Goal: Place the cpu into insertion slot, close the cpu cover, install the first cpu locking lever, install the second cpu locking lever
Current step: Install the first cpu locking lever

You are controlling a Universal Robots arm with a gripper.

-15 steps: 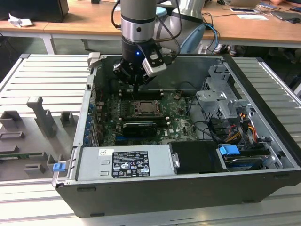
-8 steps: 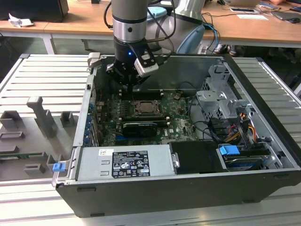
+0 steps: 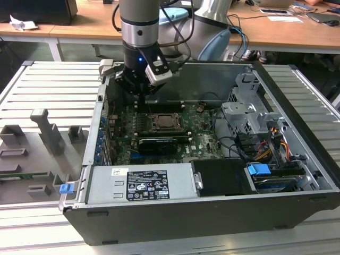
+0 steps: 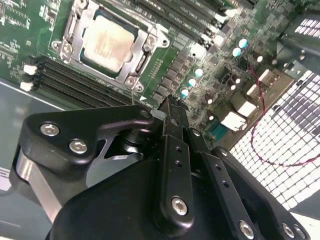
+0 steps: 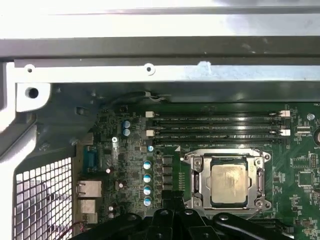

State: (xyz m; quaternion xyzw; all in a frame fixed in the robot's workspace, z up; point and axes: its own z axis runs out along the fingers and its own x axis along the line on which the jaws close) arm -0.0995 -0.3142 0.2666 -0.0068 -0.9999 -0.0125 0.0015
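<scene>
Cpu [image 5: 229, 184]: seated in insertion slot [image 5: 206, 186]. The cpu cover [image 5: 225, 156] lies flat over the slot, apparently retaining the chip. Gripper [image 4: 172, 102]: hovers near the slot, jaws pressed together, empty.

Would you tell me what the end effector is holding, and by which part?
Nothing is held: the end effector is shut with nothing between its fingers, and the cpu lies under the cpu cover.
</scene>
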